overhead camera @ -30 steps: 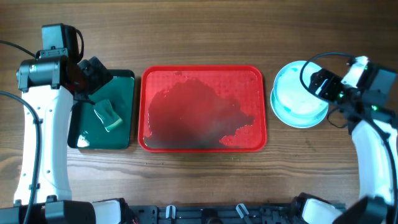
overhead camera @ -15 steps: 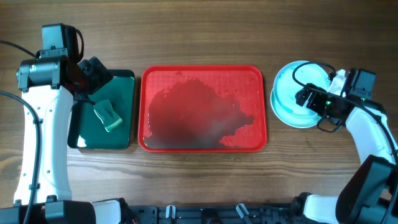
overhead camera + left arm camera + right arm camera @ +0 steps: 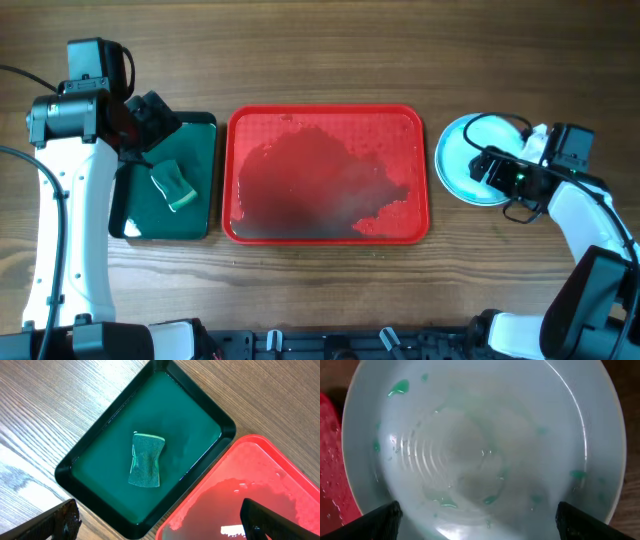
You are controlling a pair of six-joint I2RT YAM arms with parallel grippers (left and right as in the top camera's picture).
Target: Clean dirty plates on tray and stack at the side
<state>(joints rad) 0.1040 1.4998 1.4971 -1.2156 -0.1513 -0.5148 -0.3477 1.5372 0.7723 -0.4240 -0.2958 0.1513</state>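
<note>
- The right tool point(image 3: 480, 522) is released: its two dark fingertips sit wide apart at the lower corners of the wrist view, grasping nothing.
- Directly beneath it lies a pale aqua plate point(image 3: 480, 435), round and shallow. Its glossy wet face shows faint concentric ripples and scattered teal flecks.
- From overhead, the plate point(image 3: 462, 160) rests on the worktop just right of the red tray, not touching it. How many plates lie under it cannot be told.
- The left tool point(image 3: 160, 524) is also released, its fingers spread wide and empty above a dark green tray point(image 3: 100, 445).
- That tray is rectangular with a glossy raised rim and holds a green sponge point(image 3: 146, 460), pinched at the waist and coarse-textured.
- The red tray point(image 3: 325, 110) is plastic with rounded corners, a pebbled floor and a dark wet film across its middle.
- The worktop point(image 3: 320, 50) is brown, streaked wood grain.
</note>
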